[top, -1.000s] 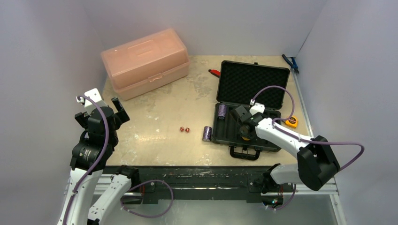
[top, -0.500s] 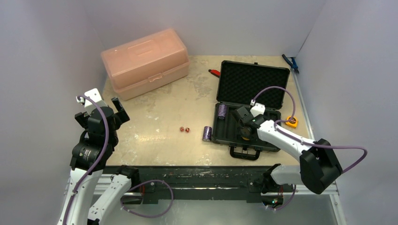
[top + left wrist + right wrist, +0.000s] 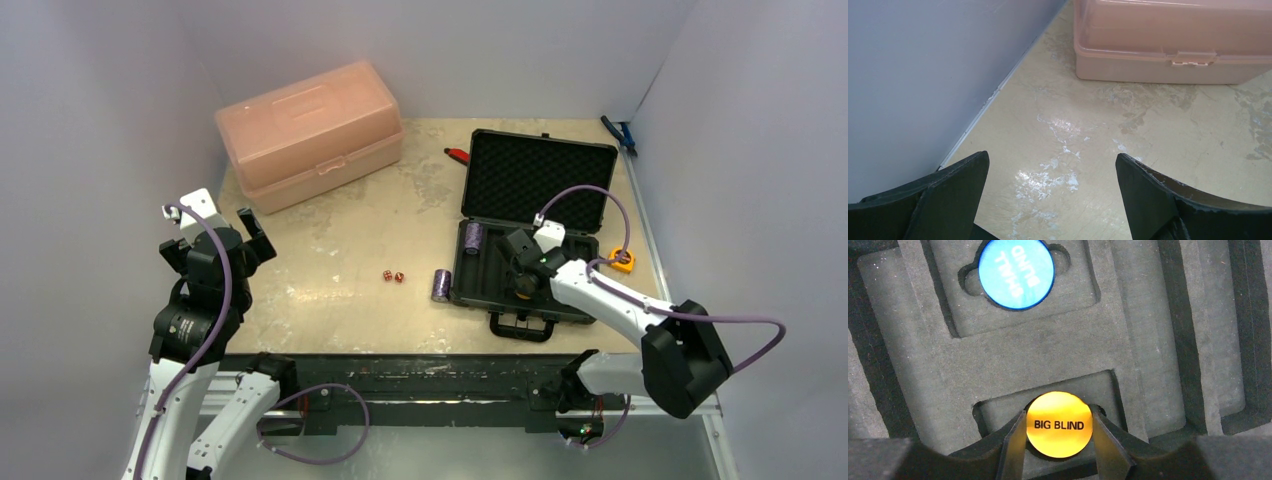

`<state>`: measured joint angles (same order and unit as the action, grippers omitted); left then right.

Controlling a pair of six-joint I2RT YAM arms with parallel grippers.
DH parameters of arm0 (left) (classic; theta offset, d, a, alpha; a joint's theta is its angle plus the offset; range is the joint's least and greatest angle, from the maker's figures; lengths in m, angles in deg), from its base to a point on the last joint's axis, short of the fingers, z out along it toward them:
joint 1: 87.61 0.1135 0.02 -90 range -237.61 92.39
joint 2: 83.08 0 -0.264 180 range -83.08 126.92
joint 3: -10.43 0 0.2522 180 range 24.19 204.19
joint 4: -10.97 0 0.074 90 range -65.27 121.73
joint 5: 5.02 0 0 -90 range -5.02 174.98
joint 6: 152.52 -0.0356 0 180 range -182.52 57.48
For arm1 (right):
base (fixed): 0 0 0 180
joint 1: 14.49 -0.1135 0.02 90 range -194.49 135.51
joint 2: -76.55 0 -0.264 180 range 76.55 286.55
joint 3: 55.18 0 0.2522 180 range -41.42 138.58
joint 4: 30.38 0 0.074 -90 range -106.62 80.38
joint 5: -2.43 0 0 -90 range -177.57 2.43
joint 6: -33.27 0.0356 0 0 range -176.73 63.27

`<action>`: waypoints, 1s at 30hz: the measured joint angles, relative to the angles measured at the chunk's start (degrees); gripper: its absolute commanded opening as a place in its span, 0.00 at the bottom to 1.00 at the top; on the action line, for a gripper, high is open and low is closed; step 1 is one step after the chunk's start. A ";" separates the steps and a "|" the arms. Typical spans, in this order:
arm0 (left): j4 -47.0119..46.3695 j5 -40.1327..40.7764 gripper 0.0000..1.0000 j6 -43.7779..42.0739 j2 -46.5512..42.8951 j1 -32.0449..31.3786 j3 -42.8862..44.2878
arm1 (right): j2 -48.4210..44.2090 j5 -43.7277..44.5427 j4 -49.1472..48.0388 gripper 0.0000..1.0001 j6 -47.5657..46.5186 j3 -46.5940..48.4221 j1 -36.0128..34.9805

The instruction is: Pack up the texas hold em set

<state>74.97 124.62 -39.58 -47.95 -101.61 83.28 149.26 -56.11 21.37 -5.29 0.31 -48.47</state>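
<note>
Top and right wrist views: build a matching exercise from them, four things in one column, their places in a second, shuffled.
Things
1. orange disc
2. blue disc
3. red dice
4. pink box

Places
A. back left of the table, lid shut
B. gripped between the right jaws
C. on the bare table, left of the black case
D. in a foam pocket, nothing touching it

Pairs: 1-B; 2-D; 3-C; 4-A

Pale walls (image 3: 500, 50) enclose a scuffed beige tabletop (image 3: 350, 230).
</note>
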 measured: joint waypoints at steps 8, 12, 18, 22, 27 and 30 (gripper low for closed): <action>0.00 0.00 0.98 0.00 0.00 0.00 0.00 | -1.42 -0.83 -1.22 0.76 -2.36 -0.44 0.59; 0.00 0.00 0.98 0.00 0.00 0.00 0.00 | -2.91 -1.20 -4.37 0.80 -2.84 -0.44 0.61; 0.00 0.00 0.98 0.00 0.00 0.00 0.00 | -4.92 -1.90 -5.86 0.82 -3.41 -0.37 0.61; 0.00 0.00 0.98 0.00 0.00 0.00 0.00 | -6.29 -2.58 -5.68 0.86 -4.33 0.55 0.61; 0.00 -0.02 0.98 0.00 0.00 0.00 0.00 | -6.56 -2.56 -5.70 0.95 -5.66 2.38 0.61; -0.02 -0.44 0.98 -0.04 0.02 0.00 0.00 | -6.51 -2.49 -5.38 0.99 -6.25 2.56 0.61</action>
<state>74.95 124.18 -39.62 -47.93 -101.61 83.28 142.74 -58.60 16.00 -11.54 2.87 -47.86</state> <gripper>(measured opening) 0.986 0.962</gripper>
